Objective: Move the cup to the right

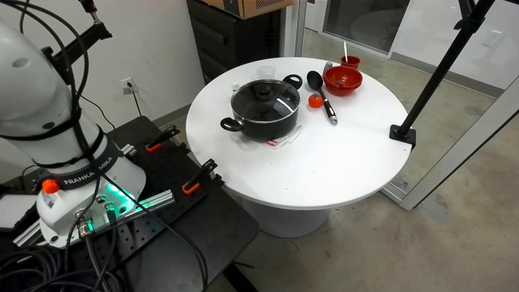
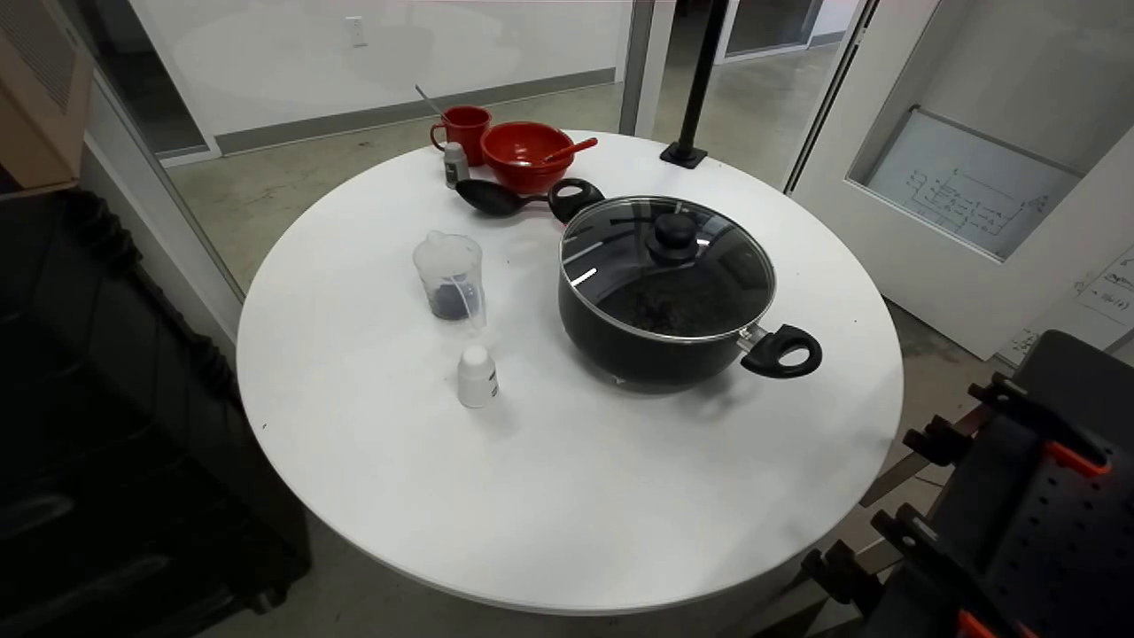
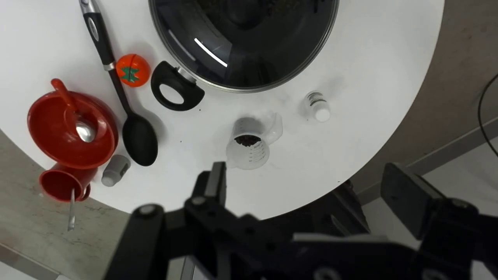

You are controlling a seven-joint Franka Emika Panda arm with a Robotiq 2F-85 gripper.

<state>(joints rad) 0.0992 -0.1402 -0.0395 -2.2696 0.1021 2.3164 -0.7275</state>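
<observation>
The cup [image 2: 449, 266] is a small see-through measuring cup with a handle, a spout and dark contents at its bottom. It stands upright on the white round table beside the black pot. In the wrist view the cup [image 3: 248, 149] lies between the pot and the gripper, and marks show on its wall. In an exterior view the cup [image 1: 266, 72] shows behind the pot, its lower part hidden. My gripper [image 3: 311, 188] is open and empty in the wrist view. Its fingers are wide apart, and the cup shows beyond the left finger. The gripper is out of both exterior views.
The black lidded pot [image 2: 660, 301] stands close to the cup. A white bottle [image 2: 477, 379], black ladle [image 3: 140, 138], toy tomato [image 3: 133, 70], red bowl [image 3: 62, 136], grey bottle [image 3: 116, 170] and red mug [image 3: 58, 184] share the table. A black pole [image 1: 440, 73] is clamped at its edge.
</observation>
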